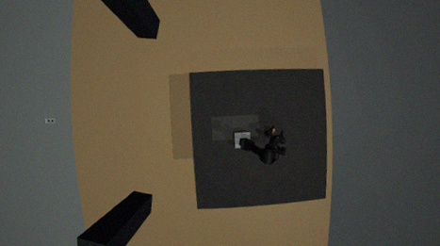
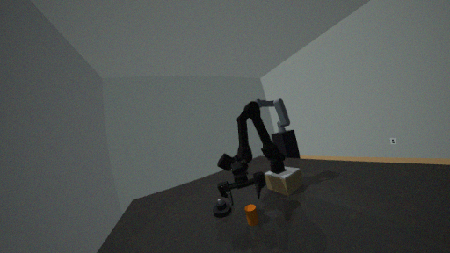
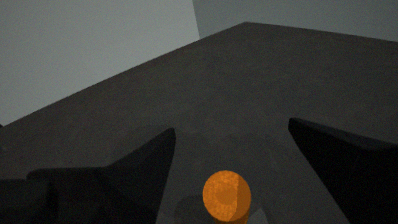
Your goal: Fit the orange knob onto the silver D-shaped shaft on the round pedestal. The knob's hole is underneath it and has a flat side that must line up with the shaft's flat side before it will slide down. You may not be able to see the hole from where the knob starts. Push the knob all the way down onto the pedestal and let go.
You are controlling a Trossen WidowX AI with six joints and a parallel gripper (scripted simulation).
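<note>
The orange knob (image 1: 273, 131) (image 2: 251, 215) (image 3: 226, 195) stands upright on the dark table, its flat top facing up; its hole is hidden underneath. My gripper (image 2: 245, 200) (image 3: 230, 128) is wide open and empty. Its fingertips are raised above the table, near and higher than the knob, and in the wrist view the knob shows low between the two fingers, touching neither. The round dark pedestal (image 2: 221, 212) stands to the left of the knob in the exterior view, with the silver shaft (image 2: 221, 200) bare on top. The shaft's flat side is too small to make out.
The arm's base sits on a pale-topped box (image 1: 242, 140) (image 2: 285, 184) behind the knob in the exterior view. A grey arm (image 2: 282, 113) on a black stand (image 2: 286, 144) is farther back. The pedestal is close to one finger in the exterior view.
</note>
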